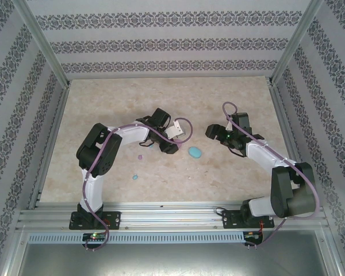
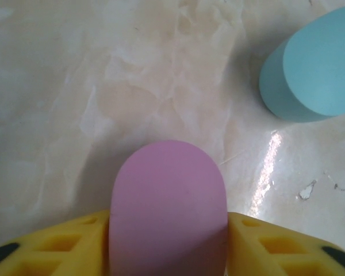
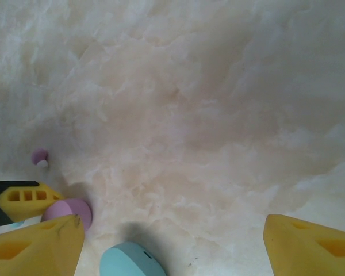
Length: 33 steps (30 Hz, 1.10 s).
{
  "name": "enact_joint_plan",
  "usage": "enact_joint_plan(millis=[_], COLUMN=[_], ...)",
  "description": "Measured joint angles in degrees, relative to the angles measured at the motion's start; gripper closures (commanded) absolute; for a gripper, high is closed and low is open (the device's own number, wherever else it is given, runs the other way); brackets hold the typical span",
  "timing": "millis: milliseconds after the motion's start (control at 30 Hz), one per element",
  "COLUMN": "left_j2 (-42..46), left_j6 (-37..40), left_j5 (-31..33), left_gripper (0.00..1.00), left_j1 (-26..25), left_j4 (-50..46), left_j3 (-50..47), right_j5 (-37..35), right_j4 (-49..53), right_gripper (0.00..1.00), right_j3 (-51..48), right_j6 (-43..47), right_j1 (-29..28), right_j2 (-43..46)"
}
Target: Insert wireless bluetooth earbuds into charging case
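With the left gripper [image 2: 168, 236] clamped on the pink charging case [image 2: 168, 184] at lower centre, the right gripper [image 3: 172, 236] spread wide and empty near the blue case [image 3: 129, 261], and the pink earbud [image 3: 40, 156] and blue earbud [image 1: 135, 176] loose on the table at left, I judge the smooth rounded case could squirt from that grip under a harder squeeze.

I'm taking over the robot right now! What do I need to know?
Left end effector: shut on the pink case.
Right end effector: open, holding nothing, low over the table.
Blue case: on the table between the arms; looks closed.
Pink earbud and blue earbud: loose on the table near the left arm.
Done: pink case gripped.
Left: those buds are not in a case yet; the cases probably need opening first.
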State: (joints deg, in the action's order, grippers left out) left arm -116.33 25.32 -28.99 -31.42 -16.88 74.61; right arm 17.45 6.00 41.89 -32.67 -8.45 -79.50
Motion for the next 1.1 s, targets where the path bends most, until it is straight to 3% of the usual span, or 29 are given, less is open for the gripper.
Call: enact_joint_plan(millis=[400, 767, 1100], left_j2=[2.5, 12.2, 20.7], left_j6=[-0.2, -4.2, -6.2], left_j5=[-2.3, -6.5, -11.1], left_gripper=[0.76, 0.78, 0.79], left_j1=[0.0, 1.7, 3.4], left_j4=[3.4, 5.9, 6.7], left_j3=[-4.5, -10.1, -10.1], right_j5=[3.1, 8.5, 19.0], right_j4=[0.9, 4.5, 7.3], right_gripper=[0.2, 0.21, 0.21], right_j3=[2.1, 9.4, 17.6], right_j6=[-0.3, -1.9, -3.1], right_j1=[-0.6, -5.5, -12.5], right_j2=[0.0, -2.0, -5.7])
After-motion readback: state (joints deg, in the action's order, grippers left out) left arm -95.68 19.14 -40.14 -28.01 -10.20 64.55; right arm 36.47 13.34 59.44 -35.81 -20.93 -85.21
